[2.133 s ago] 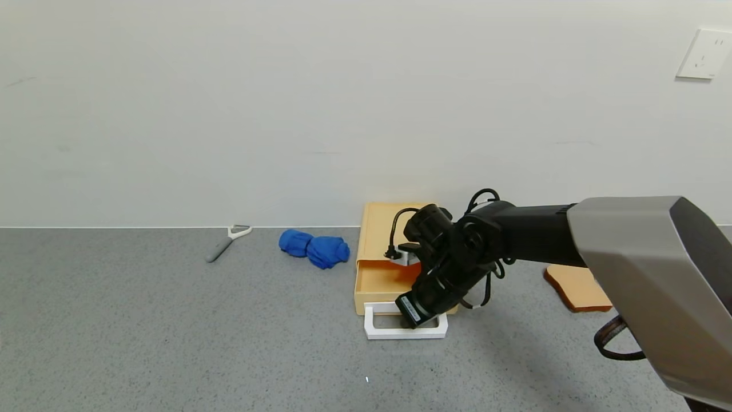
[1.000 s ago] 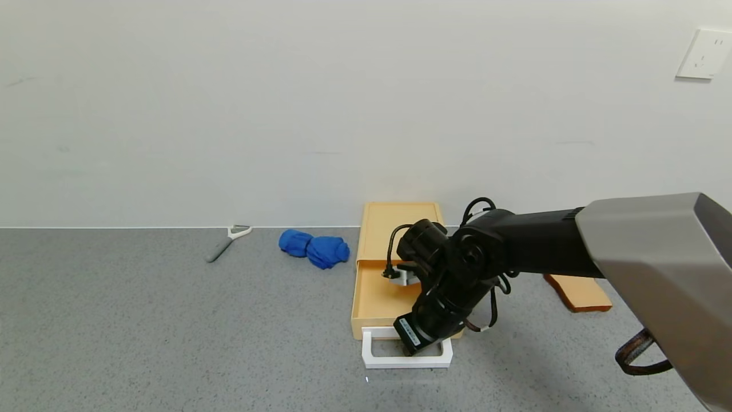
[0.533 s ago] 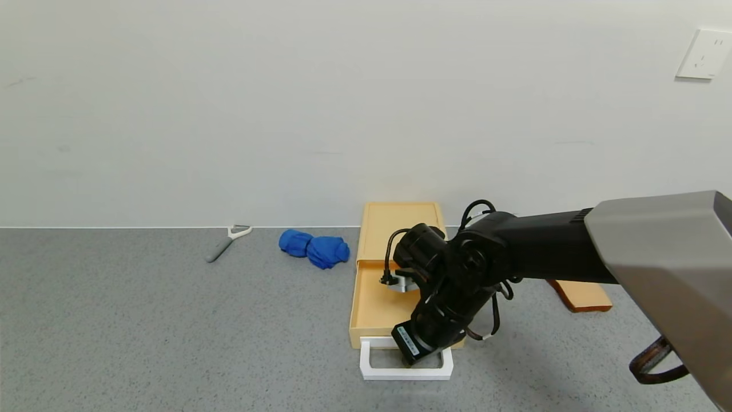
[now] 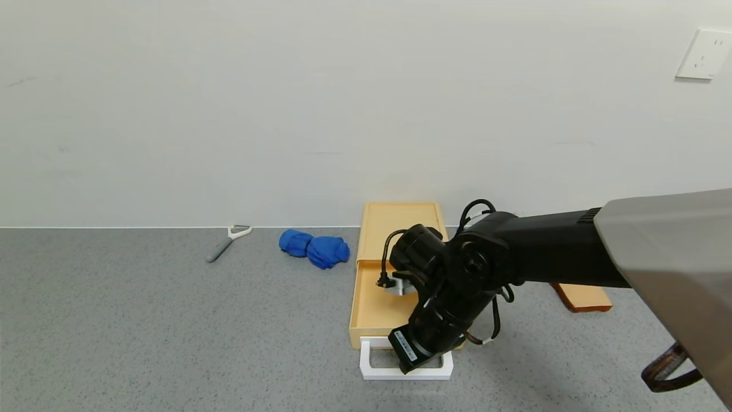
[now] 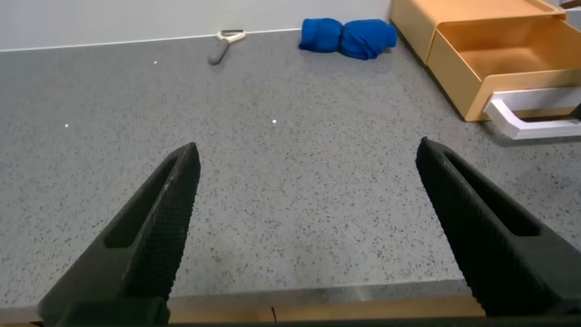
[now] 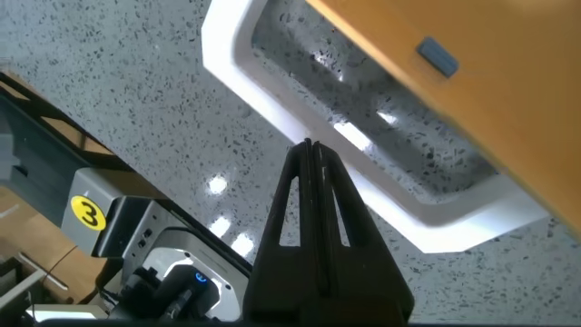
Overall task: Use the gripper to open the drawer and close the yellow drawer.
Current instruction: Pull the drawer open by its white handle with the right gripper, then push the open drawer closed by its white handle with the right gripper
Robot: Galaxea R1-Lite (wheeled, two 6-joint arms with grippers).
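The pale yellow drawer stands pulled out of its flat case, its tray bare inside. The white loop handle lies on the counter at the drawer's front. My right gripper points down above that loop's near bar. In the right wrist view its fingers are shut together with nothing between them, the tip over the handle's near bar. My left gripper hovers open over bare counter, well left of the drawer.
A blue cloth and a grey peeler lie left of the case near the wall. A tan bread slice shows partly behind the right arm. The robot's base stands just past the counter's near edge.
The right gripper has moved toward the counter's near edge with its tip over the handle's near bar. The drawer has slid farther out of its case.
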